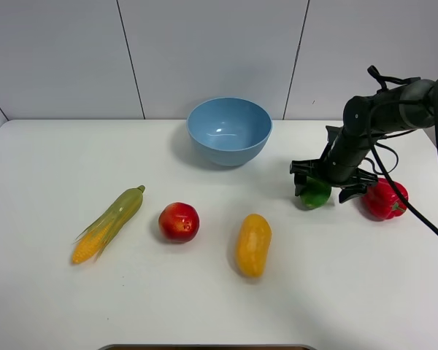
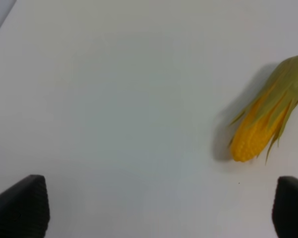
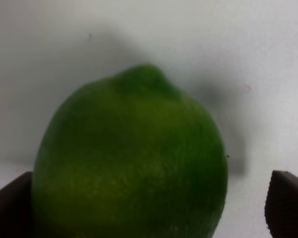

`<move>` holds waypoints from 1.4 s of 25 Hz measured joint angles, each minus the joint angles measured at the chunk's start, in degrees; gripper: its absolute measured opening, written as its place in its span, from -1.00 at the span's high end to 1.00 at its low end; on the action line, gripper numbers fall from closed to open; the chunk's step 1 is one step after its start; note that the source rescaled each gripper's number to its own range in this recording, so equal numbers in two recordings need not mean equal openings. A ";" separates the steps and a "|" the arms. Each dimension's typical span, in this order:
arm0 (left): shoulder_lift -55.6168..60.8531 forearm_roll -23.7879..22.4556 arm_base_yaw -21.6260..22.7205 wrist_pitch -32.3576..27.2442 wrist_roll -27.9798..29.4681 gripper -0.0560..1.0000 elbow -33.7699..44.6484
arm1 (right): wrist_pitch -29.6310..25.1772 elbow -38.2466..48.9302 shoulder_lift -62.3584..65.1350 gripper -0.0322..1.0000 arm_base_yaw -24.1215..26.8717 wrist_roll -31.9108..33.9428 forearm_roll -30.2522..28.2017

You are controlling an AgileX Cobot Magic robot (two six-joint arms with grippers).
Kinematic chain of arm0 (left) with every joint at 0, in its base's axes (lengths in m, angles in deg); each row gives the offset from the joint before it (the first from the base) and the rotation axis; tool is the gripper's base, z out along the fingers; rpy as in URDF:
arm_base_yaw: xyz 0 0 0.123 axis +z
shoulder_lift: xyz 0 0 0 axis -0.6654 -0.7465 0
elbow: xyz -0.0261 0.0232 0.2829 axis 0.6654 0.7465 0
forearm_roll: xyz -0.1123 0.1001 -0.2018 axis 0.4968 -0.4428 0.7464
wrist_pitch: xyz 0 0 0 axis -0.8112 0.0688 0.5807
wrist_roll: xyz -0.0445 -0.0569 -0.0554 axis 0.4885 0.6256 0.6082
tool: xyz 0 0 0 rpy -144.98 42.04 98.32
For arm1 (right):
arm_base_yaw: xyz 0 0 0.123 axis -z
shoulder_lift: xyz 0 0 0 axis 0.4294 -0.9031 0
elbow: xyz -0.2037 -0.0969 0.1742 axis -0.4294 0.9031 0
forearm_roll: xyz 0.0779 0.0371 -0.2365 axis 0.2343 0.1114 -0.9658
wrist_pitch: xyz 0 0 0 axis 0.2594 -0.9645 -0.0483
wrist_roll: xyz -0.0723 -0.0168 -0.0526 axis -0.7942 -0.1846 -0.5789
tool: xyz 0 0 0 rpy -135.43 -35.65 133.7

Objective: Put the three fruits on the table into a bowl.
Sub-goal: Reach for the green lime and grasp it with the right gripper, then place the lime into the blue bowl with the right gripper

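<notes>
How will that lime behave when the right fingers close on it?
Likely to roll: the lime is round, sitting loose on the table. Its glossy skin may slip between the fingers. It looks firm and taut, so probably won't squash.

One high view, two wrist close-ups
The high camera overlooks the whole table (image 1: 350, 292). It shares the corn cob (image 2: 260, 124) with the left wrist and the very close lime (image 3: 134, 158) with the right.

Place: robot test lab | Signs: plain white table (image 1: 336, 292); bare grey panelled wall (image 1: 204, 51) behind the table; black cabled robot arm (image 1: 394, 106) above the table's right side
</notes>
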 joint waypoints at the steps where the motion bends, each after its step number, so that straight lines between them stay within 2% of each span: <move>1: 0.00 0.00 0.00 0.00 0.00 -1.00 0.00 | 0.07 0.00 0.00 -0.87 0.00 0.00 0.00; 3: 0.00 0.00 0.00 0.00 0.00 -1.00 0.00 | 0.39 0.00 0.00 -0.63 0.00 0.00 0.00; 6: 0.00 0.00 0.00 0.00 0.00 -1.00 0.00 | 0.94 0.00 0.00 0.16 0.00 0.00 0.00; 7: 0.00 0.00 0.00 0.00 0.00 -1.00 0.00 | 0.94 0.00 0.00 0.31 0.00 0.00 0.00; 23: 0.00 0.00 0.00 0.00 0.00 -1.00 0.00 | 0.34 0.00 1.00 0.31 0.00 -3.42 -0.11; 35: 0.00 0.00 0.00 0.00 0.00 -1.00 0.00 | -2.47 0.00 19.65 0.31 -0.77 -4.84 -3.20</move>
